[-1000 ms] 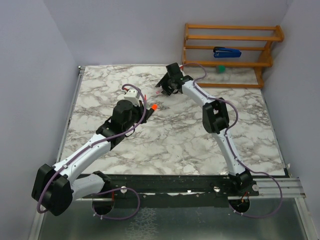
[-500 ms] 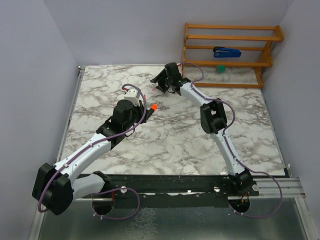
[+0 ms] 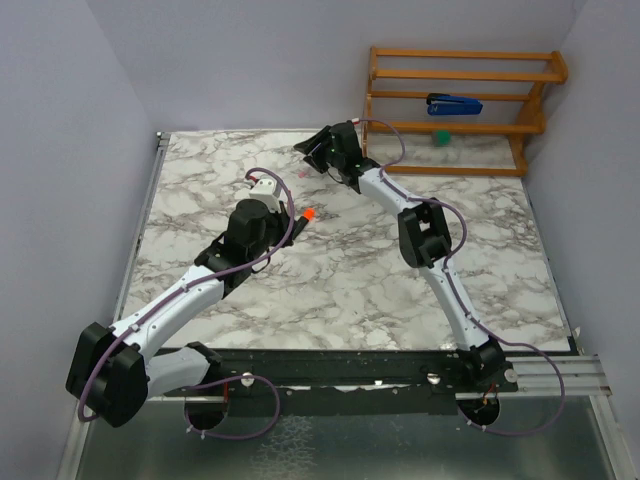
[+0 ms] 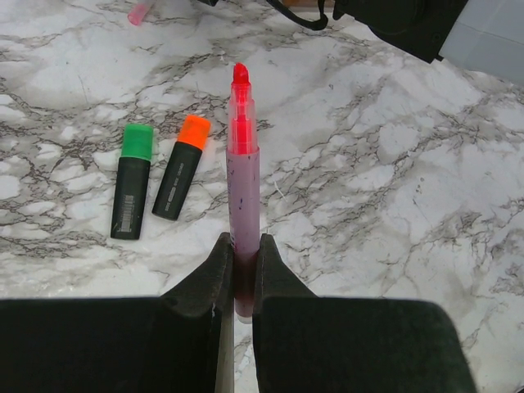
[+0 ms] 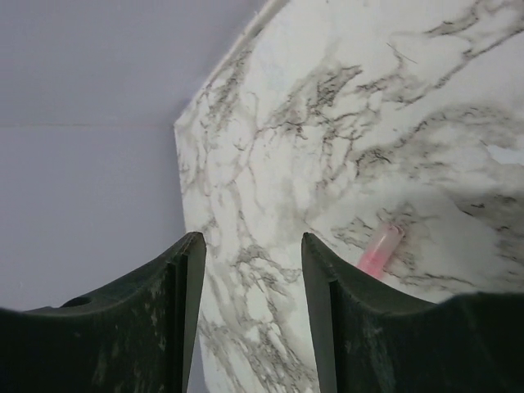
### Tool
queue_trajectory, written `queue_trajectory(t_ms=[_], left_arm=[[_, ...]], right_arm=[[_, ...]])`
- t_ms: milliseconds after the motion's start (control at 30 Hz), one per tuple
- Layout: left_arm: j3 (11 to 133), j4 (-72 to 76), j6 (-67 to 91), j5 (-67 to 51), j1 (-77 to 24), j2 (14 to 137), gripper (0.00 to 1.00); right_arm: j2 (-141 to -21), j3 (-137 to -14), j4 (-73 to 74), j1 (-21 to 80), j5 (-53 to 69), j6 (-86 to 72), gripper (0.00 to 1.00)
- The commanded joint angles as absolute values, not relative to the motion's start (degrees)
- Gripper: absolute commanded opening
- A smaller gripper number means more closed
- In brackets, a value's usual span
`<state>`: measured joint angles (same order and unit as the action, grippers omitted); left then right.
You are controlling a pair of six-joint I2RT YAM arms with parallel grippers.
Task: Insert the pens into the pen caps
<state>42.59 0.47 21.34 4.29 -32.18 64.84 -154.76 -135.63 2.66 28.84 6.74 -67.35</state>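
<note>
My left gripper (image 4: 243,246) is shut on the pale pink pen (image 4: 243,188), whose bare red tip points away from me; in the top view the gripper (image 3: 292,214) is at the table's middle left. Two black-bodied pens lie side by side to its left, one with a green end (image 4: 133,184), one with an orange end (image 4: 180,180). A small clear pink cap (image 5: 378,250) lies on the marble beside my right gripper (image 5: 252,241), which is open and empty near the table's back edge (image 3: 318,152). A tiny green cap (image 3: 441,137) sits on the rack. I see no loose orange cap.
A wooden rack (image 3: 460,120) stands at the back right with a blue stapler-like object (image 3: 454,103) on it. The marble table (image 3: 350,280) is walled at the back and on both sides. The right arm (image 4: 393,20) crosses the top of the left wrist view.
My right gripper has moved back and to the left, toward the table's back edge and away from the pink cap. My left gripper and its pen have not moved.
</note>
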Motion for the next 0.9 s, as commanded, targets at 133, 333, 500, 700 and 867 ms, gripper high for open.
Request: queue_trajectory(t_ms=[133, 333, 500, 700, 867], left_arm=[[43.37, 0.09, 20.57, 6.68, -31.02, 66.49, 0.00], [45.20, 0.17, 19.91, 1.85, -30.54, 74.88, 0.00], [52.33, -5.31, 18.26, 0.15, -32.56, 88.47, 0.00], [65.38, -14.53, 16.16, 2.54, -35.89, 100.86, 0.00], [75.14, -22.76, 13.95, 0.79, -37.67, 110.11, 0.00]], right_arm=[[-159.75, -137.26, -10.13, 29.29, 7.88, -70.73, 0.53], [-144.32, -113.42, -19.73, 26.10, 2.06, -70.33, 0.54], [-121.49, -87.69, -23.34, 19.02, -8.61, -64.29, 0.56], [-99.60, -69.74, -20.41, 12.64, -15.72, -53.64, 0.59], [-90.56, -62.03, -19.54, 8.51, -14.60, -49.88, 0.62]])
